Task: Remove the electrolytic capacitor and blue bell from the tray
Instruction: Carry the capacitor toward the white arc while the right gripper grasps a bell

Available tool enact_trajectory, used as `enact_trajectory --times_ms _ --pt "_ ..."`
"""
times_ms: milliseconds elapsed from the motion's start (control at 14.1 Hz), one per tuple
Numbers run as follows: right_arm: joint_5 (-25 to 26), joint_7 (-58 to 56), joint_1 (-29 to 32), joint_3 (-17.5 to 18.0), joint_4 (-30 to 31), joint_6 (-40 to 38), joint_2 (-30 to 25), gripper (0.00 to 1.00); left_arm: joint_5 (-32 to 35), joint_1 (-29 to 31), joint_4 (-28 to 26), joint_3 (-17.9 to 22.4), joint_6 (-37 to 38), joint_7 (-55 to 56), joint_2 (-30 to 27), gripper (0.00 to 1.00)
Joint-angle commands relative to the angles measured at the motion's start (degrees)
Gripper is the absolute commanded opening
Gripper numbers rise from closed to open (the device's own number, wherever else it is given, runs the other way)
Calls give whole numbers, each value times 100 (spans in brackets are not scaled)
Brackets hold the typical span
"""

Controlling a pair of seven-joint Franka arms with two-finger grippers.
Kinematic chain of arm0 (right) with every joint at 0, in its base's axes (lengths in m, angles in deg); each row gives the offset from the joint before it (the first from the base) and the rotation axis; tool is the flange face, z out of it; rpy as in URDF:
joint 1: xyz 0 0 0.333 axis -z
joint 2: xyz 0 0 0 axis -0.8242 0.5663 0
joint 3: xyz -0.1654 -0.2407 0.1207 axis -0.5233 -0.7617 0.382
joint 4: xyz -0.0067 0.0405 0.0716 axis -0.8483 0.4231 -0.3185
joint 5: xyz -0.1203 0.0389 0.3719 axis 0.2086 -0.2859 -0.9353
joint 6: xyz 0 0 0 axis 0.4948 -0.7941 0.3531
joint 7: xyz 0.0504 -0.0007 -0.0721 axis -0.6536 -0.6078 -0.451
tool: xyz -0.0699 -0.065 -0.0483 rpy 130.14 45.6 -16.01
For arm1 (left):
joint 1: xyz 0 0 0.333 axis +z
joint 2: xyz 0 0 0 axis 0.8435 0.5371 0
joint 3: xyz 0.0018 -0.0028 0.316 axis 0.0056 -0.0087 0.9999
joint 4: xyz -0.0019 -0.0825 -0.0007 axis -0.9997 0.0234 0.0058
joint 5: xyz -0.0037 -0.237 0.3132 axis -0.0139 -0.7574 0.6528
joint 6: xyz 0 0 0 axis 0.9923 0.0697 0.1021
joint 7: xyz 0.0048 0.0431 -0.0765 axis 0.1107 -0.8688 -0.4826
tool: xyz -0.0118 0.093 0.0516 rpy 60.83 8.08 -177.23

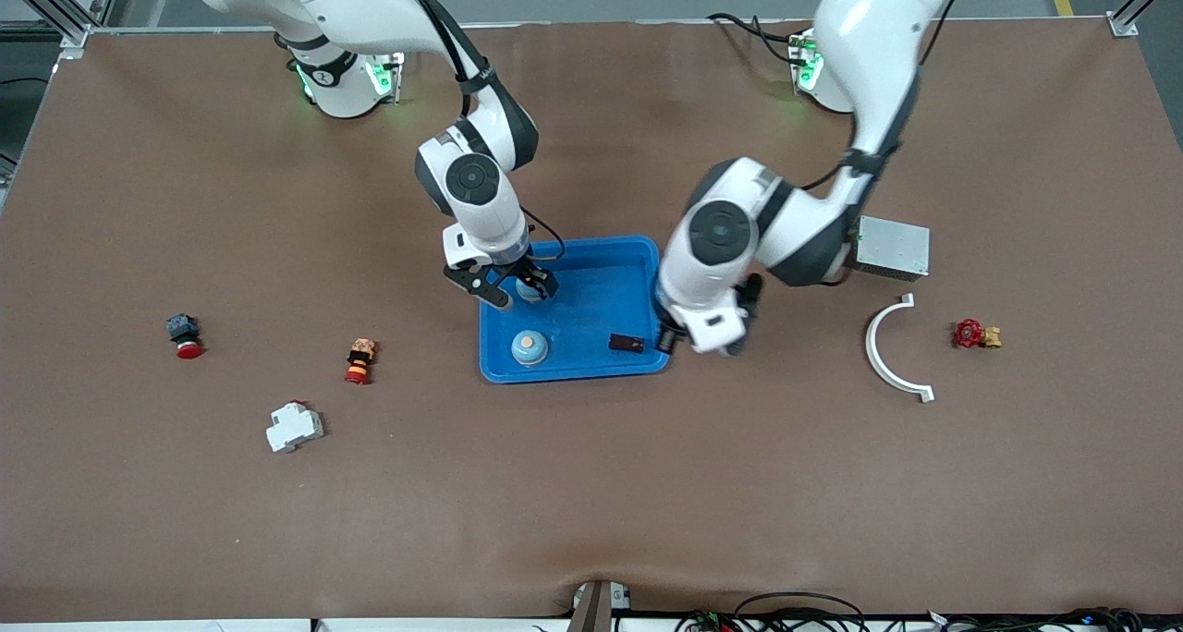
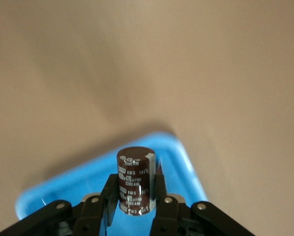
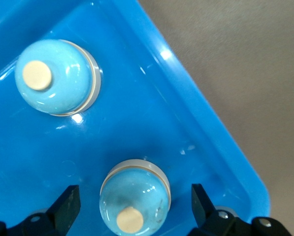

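Taking the blue tray (image 1: 601, 290) as the middle of a clock in the front view, the white switch block (image 1: 294, 426) lies nearest the front camera, at about 8 o'clock. A little farther are the orange and red button (image 1: 359, 361) and the black button with a red cap (image 1: 185, 335), both near 9 o'clock. At 3 o'clock lie a white curved strip (image 1: 896, 355) and a small red valve (image 1: 975, 334).

Inside the tray, one blue bell (image 1: 530, 346) stands upright at 7 o'clock with its pale knob on top. A small dark part (image 1: 626, 343) lies at 5 o'clock.

The left gripper (image 1: 679, 336) hangs over the tray's edge at the left arm's end. Its jaws are clamped on the capacitor (image 2: 135, 181). The capacitor is a dark brown can. Its long side runs along the fingers (image 2: 110, 191), and its flat end points away from the wrist. It has a white stripe and white writing that is too small to read.

The right gripper (image 1: 518, 290) is low in the tray at 10 o'clock. Its jaws are wide apart, one on each side of the second bell (image 3: 134, 196), and do not touch it. This bell stands upright too.

A grey metal box (image 1: 890, 247) sits farthest from the front camera, at 2 o'clock on the desk (image 1: 591, 503).
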Motion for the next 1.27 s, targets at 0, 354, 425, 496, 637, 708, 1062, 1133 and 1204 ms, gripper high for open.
enact_trajectory --times_ms 0,354,425,496,637,708,1062,1133,1204 --pt "-105 79 -117 -71 -266 1 225 100 19 498 -271 -24 439 -603 -188 0" --pt "-87 79 -205 -80 -292 168 445 100 755 1167 -912 -32 230 -1185 -66 0" --pt "-87 79 -205 -80 -292 168 463 100 897 1264 -983 -32 168 -1185 -13 0" --pt "-87 79 -214 -71 -292 151 463 100 994 1361 -1001 -32 159 -1237 66 0" --pt "-96 79 -223 -71 -292 107 454 94 1056 1624 -983 -32 89 -1370 206 0" --pt "-87 62 -257 -71 -292 107 454 72 1065 1782 -1001 -32 -16 -1405 285 0" --pt "-113 27 -249 -71 -380 -76 384 0 1047 1819 -1001 -32 -140 -1449 436 100" --pt "-113 -17 -197 -80 -485 -356 340 0 1047 1827 -992 -58 -97 -1414 375 100" --pt "-113 -44 -118 -80 -686 -750 305 0 1004 1819 -992 -76 -79 -1370 296 100"
